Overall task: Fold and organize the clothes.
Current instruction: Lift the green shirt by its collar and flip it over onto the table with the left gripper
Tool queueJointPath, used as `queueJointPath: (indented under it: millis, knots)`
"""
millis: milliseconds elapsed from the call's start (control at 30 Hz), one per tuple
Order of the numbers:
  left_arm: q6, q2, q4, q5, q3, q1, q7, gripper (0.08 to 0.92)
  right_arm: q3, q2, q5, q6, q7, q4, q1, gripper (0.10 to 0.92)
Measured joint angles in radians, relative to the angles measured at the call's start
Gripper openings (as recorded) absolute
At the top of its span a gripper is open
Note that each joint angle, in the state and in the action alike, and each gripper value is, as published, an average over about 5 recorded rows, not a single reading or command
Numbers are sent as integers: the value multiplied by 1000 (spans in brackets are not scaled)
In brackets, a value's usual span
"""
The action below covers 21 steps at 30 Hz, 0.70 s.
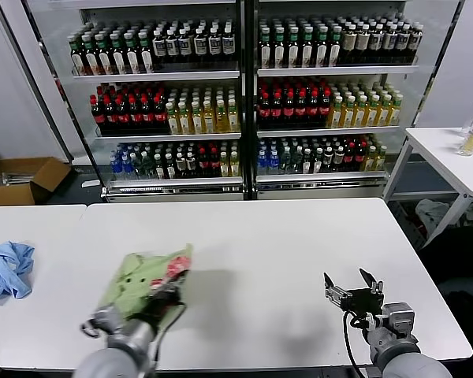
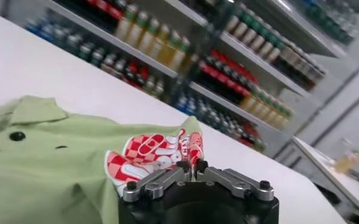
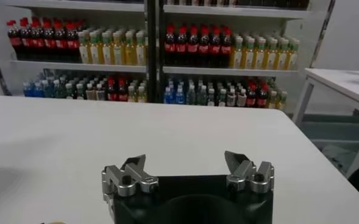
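The left claw [image 2: 192, 166] is clenched on the olive-green shirt [image 1: 142, 279], bunched at the white counter's [image 1: 284, 260] near-left side; its red-and-white checkered logo [image 2: 152, 157] carries no writing I can read. The right claw [image 1: 352, 288] hovers released over the counter, well apart.

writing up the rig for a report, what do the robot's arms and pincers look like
Both arms are rounded grey shells. Each ends in a black pincer body with silver metal finger links fixed by dark screws: left pincer, right pincer. A black cable loops along the right wrist.
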Motion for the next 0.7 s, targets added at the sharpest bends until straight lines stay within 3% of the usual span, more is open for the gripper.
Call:
queueJointPath:
  millis: [133, 433, 567, 700]
  knots:
    - [-28, -57, 45, 80, 91, -56, -9, 135, 5, -3, 1, 0, 0, -2, 4, 823]
    - [-86, -162, 112, 183, 215, -171, -28, 384, 20, -25, 17, -1, -7, -17, 32, 823]
    - [-99, -172, 96, 225, 241, -189, -12, 505, 11, -33, 30, 1, -13, -32, 64, 823]
    - [-129, -140, 64, 293, 222, -179, 34, 618, -26, -27, 35, 5, -19, -57, 115, 823]
